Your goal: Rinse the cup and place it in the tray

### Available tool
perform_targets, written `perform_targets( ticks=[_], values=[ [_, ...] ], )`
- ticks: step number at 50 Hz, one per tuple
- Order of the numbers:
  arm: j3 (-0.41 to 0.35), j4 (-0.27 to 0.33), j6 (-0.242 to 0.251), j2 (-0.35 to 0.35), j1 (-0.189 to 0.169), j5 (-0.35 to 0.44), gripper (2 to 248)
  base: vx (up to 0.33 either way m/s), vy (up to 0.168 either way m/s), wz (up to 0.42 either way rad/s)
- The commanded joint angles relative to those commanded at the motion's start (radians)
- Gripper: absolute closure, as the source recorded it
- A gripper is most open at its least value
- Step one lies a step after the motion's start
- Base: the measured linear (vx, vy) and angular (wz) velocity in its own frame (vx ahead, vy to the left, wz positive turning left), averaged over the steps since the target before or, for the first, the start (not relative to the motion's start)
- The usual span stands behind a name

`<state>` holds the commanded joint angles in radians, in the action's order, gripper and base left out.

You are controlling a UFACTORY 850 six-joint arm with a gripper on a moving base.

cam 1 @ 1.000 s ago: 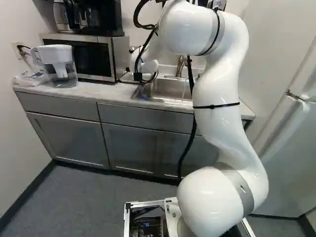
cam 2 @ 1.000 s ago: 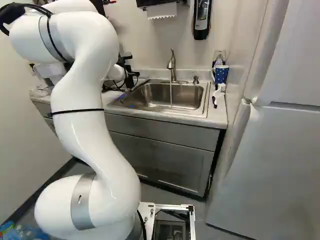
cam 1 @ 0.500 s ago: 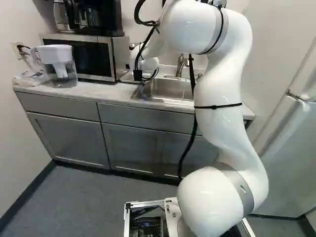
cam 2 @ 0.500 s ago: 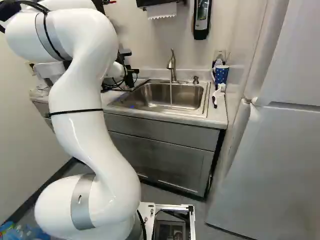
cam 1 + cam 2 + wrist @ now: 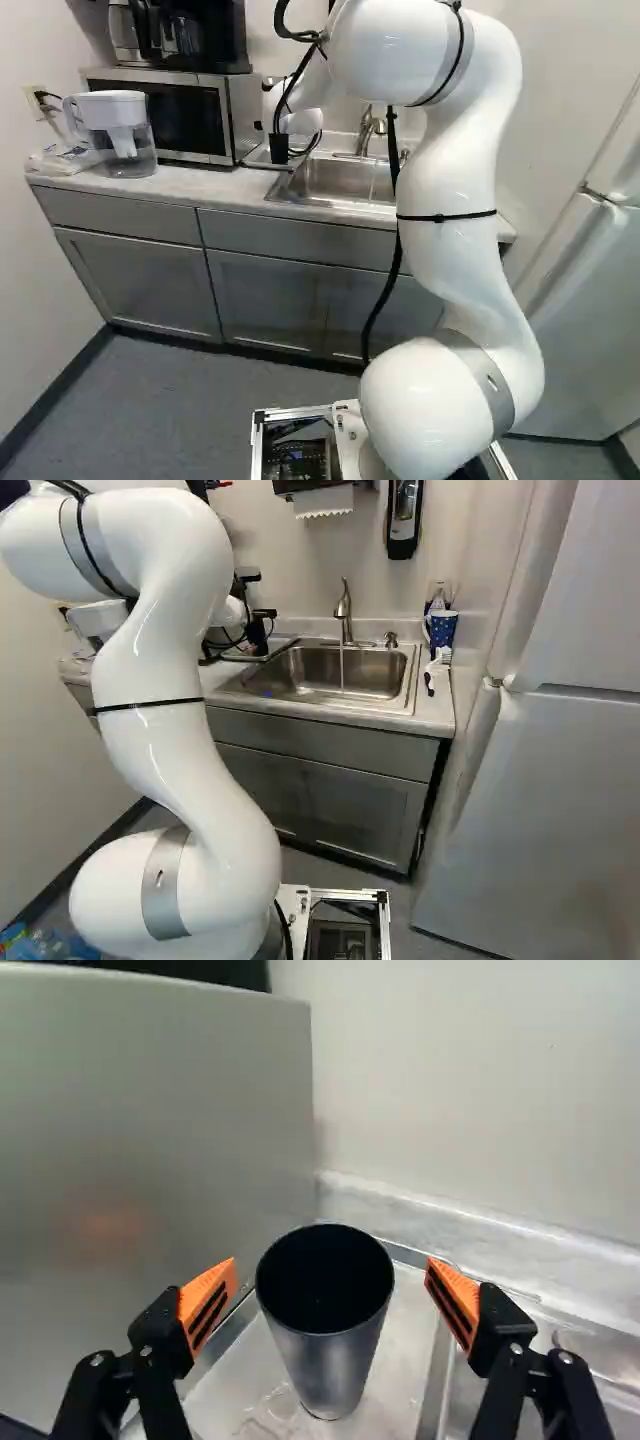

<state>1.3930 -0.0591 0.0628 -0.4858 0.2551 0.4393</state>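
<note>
In the right base view my gripper (image 5: 262,612) shows partly behind the arm, over the counter left of the sink. The wrist view has the gripper (image 5: 331,1270) open, its orange pads well apart with gaps to either side of the dark cup (image 5: 335,1365). Upright and mouth up, the cup stands in the shallow metal tray (image 5: 225,1395), slightly ahead of and between the fingertips. Some wet patches show on the tray's floor around it.
The microwave's side (image 5: 150,1140) rises close beside one finger, with the back wall ahead. A thin stream runs from the faucet (image 5: 344,610) into the sink (image 5: 330,675). Right of it stand a blue dotted mug (image 5: 442,629) and a white brush (image 5: 438,665).
The upper arm has shifted right in the left base view and left in the right base view. My gripper has risen a little over the counter. The base has stayed put.
</note>
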Motion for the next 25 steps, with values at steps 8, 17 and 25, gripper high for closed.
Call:
perform_targets(
  ticks=[8,17,25],
  values=[
    [0.006,0.000,0.000,0.009,0.000,0.000,3,0.000,0.000,0.000],
    [0.013,0.000,0.000,0.019,0.000,0.000,3,0.000,0.000,0.000],
    [0.020,0.000,0.000,0.027,0.000,0.000,3,0.000,0.000,0.000]
  ],
)
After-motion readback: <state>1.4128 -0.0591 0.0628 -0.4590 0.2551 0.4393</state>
